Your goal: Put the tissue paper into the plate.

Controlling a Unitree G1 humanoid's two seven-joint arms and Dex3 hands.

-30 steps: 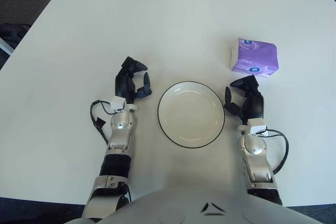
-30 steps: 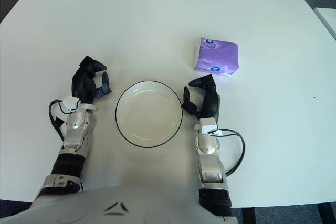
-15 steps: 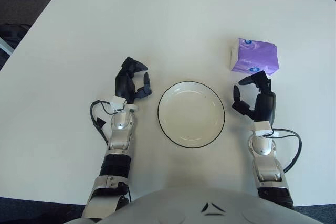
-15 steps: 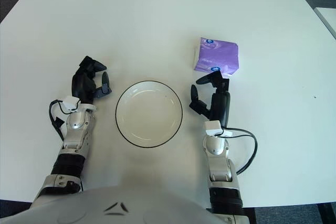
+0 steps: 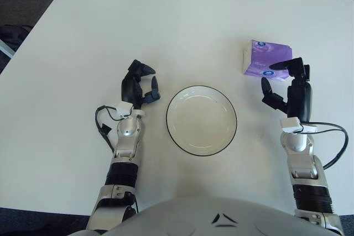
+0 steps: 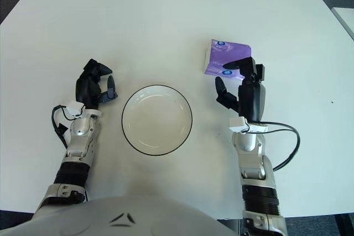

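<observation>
With the right hand (image 5: 289,84) spread just short of the tissue pack (image 5: 267,59) (left hand (image 5: 138,88) idle beside the plate (image 5: 201,120)), a shallow grip could slide the soft pack away.

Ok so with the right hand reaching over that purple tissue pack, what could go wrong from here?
The right hand is open, its fingers over only the near edge of the tissue pack, so closing now could push it away rather than grip it. A shallow grip might drop it short of the plate. The left hand shows left of the plate.
</observation>
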